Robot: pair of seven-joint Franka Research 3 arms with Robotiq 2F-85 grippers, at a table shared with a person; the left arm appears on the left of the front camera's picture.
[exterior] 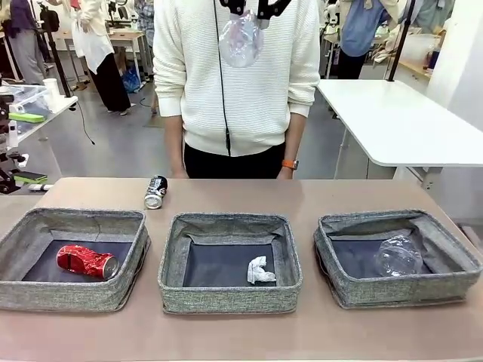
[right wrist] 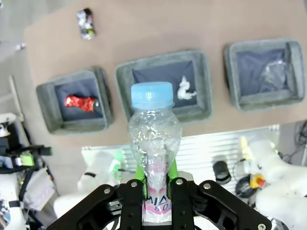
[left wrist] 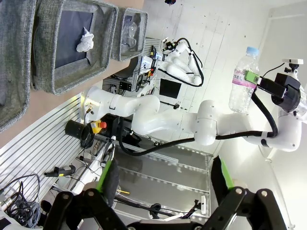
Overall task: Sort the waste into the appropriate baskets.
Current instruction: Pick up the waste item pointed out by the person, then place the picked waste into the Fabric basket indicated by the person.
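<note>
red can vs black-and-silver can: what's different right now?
Colour: the crushed red can is shiny red, the black-and-silver can dark. Place: the crushed red can lies inside the left basket; the black-and-silver can lies on the table beyond the baskets, unsorted. Both lie on their sides.

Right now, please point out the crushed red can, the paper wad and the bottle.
crushed red can [exterior: 87, 262]: front view, dented body.
paper wad [exterior: 259, 271]: front view, its middle.
bottle [right wrist: 154, 139]: right wrist view, clear body.

Front camera faces across the table [exterior: 226, 193] at the person [exterior: 249, 98]. Right wrist camera looks down from high; both catch the baskets [exterior: 229, 219].
</note>
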